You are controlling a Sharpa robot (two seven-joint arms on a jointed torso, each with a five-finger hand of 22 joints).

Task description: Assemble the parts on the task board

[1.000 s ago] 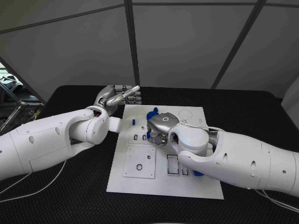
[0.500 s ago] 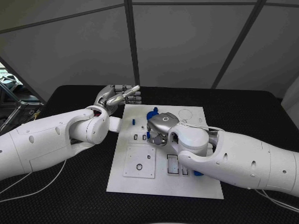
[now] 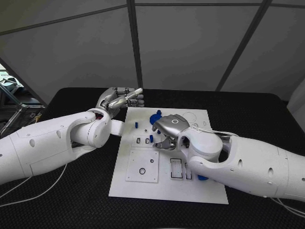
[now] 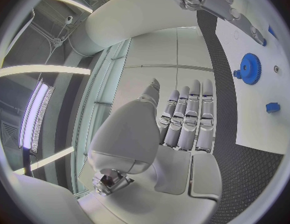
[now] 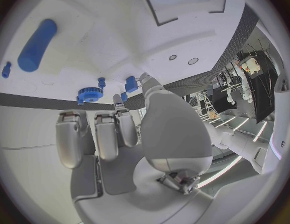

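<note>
- Lying mid-table, the task board [image 3: 167, 188] carries blue parts: a gear [image 4: 249, 68] near its far end, a small block [image 4: 272, 107] and a cylinder [image 5: 37, 45].
- The right hand [image 3: 167, 131] hovers low over the board's middle, fingers curled in; whether they pinch a part I cannot tell.
- The left hand [image 3: 120, 98] waits off the far left corner, fingers side by side, holding nothing.
- Risk: a low hand could nudge loose parts or misseat one.

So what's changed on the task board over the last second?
The right hand has shifted slightly to the right, over the task board, holding nothing. The left hand stays raised beside the board's far left corner, and the blue gear hasn't moved.
</note>
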